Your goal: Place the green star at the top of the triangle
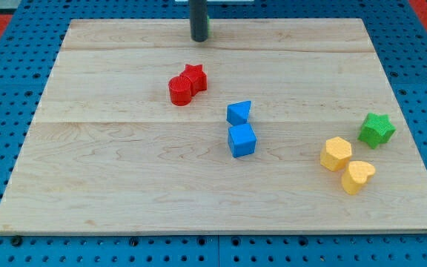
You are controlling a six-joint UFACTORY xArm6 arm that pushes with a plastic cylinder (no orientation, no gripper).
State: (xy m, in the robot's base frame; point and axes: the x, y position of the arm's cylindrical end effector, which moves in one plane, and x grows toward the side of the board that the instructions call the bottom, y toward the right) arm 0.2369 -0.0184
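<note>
The green star [376, 129] lies near the board's right edge. The blue triangle [239, 112] lies near the middle, with a blue cube [242, 140] just below it. My tip [198, 38] is near the view's top, above and left of the triangle and far from the green star. A sliver of another green block [207, 28] shows just behind the rod; its shape is hidden.
A red star [194, 77] and a red cylinder [180, 90] touch each other left of the triangle. A yellow hexagon-like block [336, 153] and a yellow heart [357, 176] lie below and left of the green star. The wooden board [110, 185] rests on a blue pegboard.
</note>
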